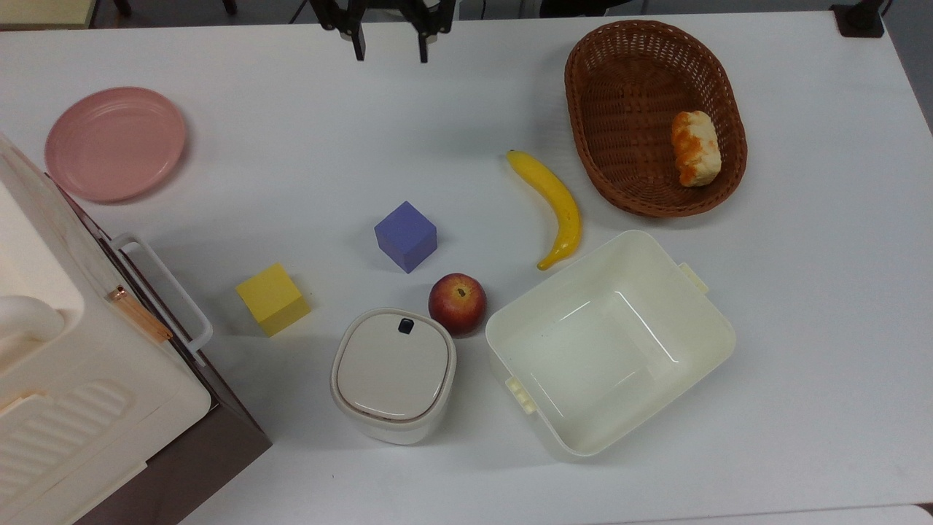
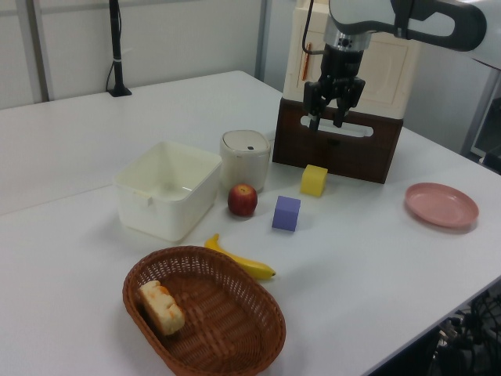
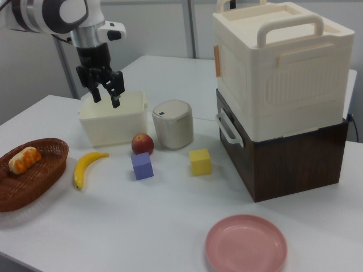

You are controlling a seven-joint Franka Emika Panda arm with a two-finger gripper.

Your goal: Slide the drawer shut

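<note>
Drawer (image 3: 266, 161) sits pushed flush in the dark base under the cream cabinet (image 3: 281, 68), white bar handle (image 3: 226, 129) facing the table (image 1: 802, 292). Landmark: yellow cube (image 1: 273, 299). It lies just off the handle, in the top view. Lidded container (image 1: 393, 373) is near the cube on the top view's right, apple (image 1: 457, 302) touching or almost touching its rim. Purple cube (image 1: 406, 235) is past the yellow cube, then tub (image 1: 609, 343), banana (image 1: 554, 204), and basket (image 1: 652, 117) holding bread (image 1: 696, 148). Pink plate (image 1: 115, 142) lies toward the top view's upper left. Gripper (image 1: 387, 49) hangs high, farthest from the cube, fingers spread, holding nothing.
</note>
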